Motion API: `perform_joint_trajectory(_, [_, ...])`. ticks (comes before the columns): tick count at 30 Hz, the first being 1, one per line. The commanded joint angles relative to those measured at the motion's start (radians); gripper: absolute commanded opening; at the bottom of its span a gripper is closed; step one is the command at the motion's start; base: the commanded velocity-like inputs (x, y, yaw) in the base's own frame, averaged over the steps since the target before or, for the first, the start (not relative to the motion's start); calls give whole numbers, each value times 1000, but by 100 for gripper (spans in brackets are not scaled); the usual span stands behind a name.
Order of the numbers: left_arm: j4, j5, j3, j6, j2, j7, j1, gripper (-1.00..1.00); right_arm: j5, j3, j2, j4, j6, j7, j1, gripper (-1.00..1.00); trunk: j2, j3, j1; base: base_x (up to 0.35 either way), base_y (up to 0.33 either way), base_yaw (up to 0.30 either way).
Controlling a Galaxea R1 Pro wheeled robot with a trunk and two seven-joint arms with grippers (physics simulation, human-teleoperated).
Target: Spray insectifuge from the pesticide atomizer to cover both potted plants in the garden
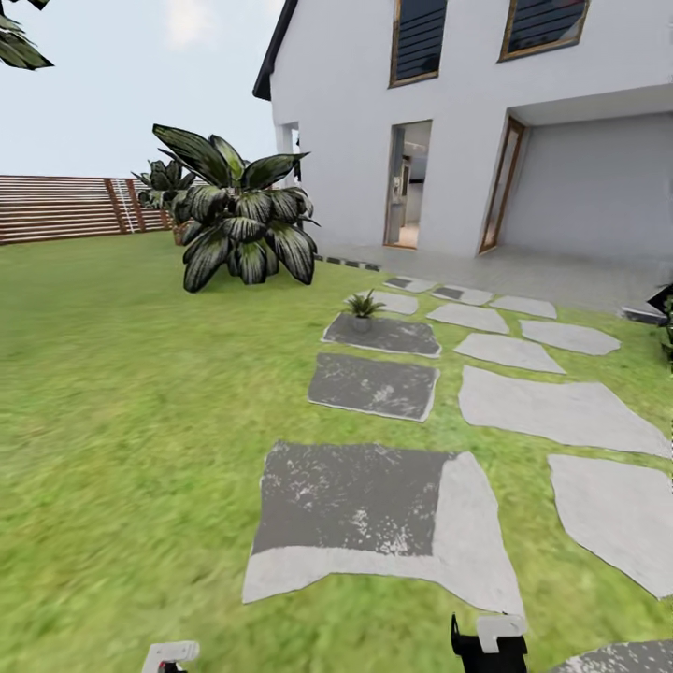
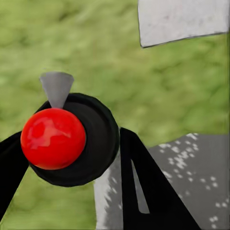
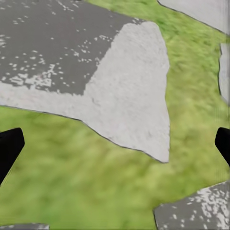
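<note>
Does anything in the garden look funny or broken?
Nothing looks broken or tipped over. The little potted plant stands upright on a stepping stone. One funny thing: the nearest stepping stone is partly dark and speckled and partly pale, with a sharp edge between the two, a bit like a shadow.

A: What lies ahead?
B: Open lawn and flat stepping stones run toward the house; nothing rises from them nearby.

A: Any obstacles?
B: One small potted plant stands on a far dark stone (low), and a big leafy bush stands further left, near the fence.
</note>
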Motion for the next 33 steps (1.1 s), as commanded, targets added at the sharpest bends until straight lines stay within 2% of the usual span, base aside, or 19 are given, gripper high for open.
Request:
perform_joint_trajectory(1, [1, -10, 9, -3, 0, -3, 0, -100, 11, -6, 0, 2, -3, -5, -1, 100, 0, -1, 0, 323, 123, -104])
perform_joint_trajectory(33, [1, -10, 9, -3, 0, -3, 0, -100, 10, -6, -2, 1, -1, -5, -1, 100, 0, -1, 0, 323, 123, -3])
